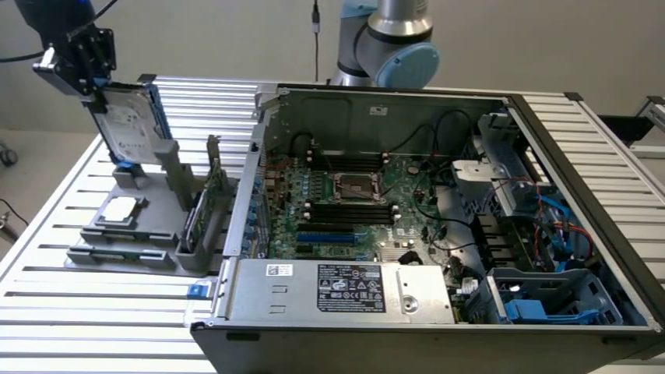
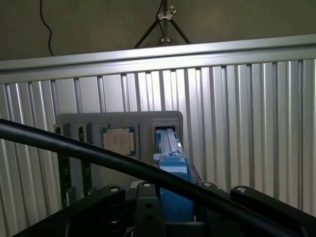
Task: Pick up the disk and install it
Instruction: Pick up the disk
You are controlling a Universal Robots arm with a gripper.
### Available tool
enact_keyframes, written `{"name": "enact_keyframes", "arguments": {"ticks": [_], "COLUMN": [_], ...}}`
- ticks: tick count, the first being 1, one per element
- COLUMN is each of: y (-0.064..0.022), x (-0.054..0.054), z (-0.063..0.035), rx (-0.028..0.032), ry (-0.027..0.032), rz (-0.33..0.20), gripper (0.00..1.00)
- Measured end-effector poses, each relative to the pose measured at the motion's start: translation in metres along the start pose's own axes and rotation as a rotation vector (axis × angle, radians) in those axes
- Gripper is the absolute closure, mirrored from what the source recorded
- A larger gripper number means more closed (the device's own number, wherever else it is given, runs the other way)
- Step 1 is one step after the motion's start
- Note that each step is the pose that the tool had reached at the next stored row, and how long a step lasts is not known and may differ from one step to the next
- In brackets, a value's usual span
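One disk (image 1: 130,117) upright, fingers (image 1: 92,56) clamped on its top edge, just above grey rack (image 1: 135,230). Pick-up step nrly done, I'd say; install not begun, PC case (image 1: 374,105) beside rack. Needs clean lift.

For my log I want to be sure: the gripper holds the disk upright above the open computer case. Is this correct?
Not quite. The exterior view shows the gripper holding the disk upright above the grey holder, beside the open computer case, not above it.
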State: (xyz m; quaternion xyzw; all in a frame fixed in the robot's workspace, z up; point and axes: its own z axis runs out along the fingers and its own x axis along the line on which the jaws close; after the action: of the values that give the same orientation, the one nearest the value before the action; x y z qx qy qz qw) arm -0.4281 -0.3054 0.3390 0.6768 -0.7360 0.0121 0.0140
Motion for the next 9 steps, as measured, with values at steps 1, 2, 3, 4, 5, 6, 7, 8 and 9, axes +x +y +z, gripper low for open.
{"name": "enact_keyframes", "arguments": {"ticks": [1,2,3,4,5,6,7,8,9], "y": [0.0,0.0,0.0,0.0,0.0,0.0,0.0,0.0,0.0], "x": [0.0,0.0,0.0,0.0,0.001,0.001,0.001,0.001,0.001], "z": [-0.0033,-0.0065,-0.0094,-0.012,-0.0144,-0.017,-0.0199,-0.0229,-0.0265], "rx": [-0.0001,-0.0001,-0.0001,-0.0001,-0.0002,-0.0001,0.0,0.0,0.0], "ry": [0.0,0.0,0.0001,0.0001,0.0001,0.0001,0.0,0.0,0.0], "rz": [0.0,0.0,0.0,0.0,0.0,0.0,0.0,0.0,0.0], "gripper": [0.67,0.67,0.67,0.67,0.67,0.67,0.67,0.67,0.67]}}
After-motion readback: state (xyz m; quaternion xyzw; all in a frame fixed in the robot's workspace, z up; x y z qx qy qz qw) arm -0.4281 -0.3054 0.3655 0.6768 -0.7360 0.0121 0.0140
